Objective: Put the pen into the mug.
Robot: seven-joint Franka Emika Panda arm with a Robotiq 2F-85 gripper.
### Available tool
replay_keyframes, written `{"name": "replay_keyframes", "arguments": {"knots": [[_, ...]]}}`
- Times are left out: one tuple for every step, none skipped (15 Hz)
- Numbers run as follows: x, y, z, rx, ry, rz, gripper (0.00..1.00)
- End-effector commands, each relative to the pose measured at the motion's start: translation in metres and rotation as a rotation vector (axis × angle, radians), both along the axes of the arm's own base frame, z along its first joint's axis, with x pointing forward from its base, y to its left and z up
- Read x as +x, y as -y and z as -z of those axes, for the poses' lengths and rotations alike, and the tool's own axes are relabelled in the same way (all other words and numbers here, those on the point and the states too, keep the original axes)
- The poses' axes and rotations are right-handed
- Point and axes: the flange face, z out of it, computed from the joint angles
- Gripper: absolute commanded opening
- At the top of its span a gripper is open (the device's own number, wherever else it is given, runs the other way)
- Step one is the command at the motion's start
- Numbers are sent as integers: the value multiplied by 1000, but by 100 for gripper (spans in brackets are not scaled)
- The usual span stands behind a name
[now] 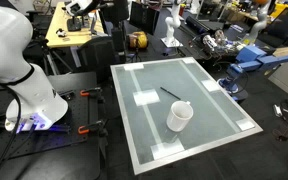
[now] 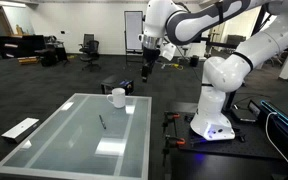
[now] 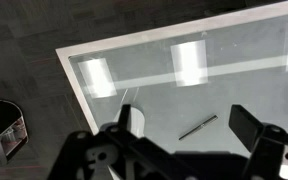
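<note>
The gripper (image 2: pixel 146 72) hangs with jaws spread wide, while the pen (image 3: pixel 197 127) lies flat on the table (image 1: pixel 214 100) well below and between them, the mug (image 2: pixel 117 97) upright near it.

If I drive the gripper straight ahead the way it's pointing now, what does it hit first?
Probably the glass table, close to the pen: in the wrist view the open gripper frames that spot. Nothing shows in between, though depth is unclear from here.
</note>
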Motion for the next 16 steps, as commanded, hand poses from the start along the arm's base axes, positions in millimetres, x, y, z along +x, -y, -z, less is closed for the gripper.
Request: {"name": "replay_keyframes", "arguments": {"knots": [[0, 0, 1, 0, -6, 0, 100], [-1, 0, 4, 1, -12, 0, 100], [-1, 0, 5, 1, -15, 0, 100], [-1, 0, 5, 1, -16, 0, 100], [0, 0, 6, 1, -17, 0, 100], [0, 0, 6, 1, -17, 0, 100], [0, 0, 6, 1, -17, 0, 100], [0, 0, 6, 1, -17, 0, 100], [0, 0, 6, 1, -17, 0, 100], [0, 0, 6, 1, -17, 0, 100], [2, -5, 6, 5, -13, 3, 100], [4, -10, 6, 4, -7, 11, 100], [9, -15, 6, 7, 0, 14, 100], [13, -19, 7, 10, 7, 23, 100], [18, -23, 8, 22, 16, 34, 100], [23, -28, 10, 31, 24, 38, 100]]}}
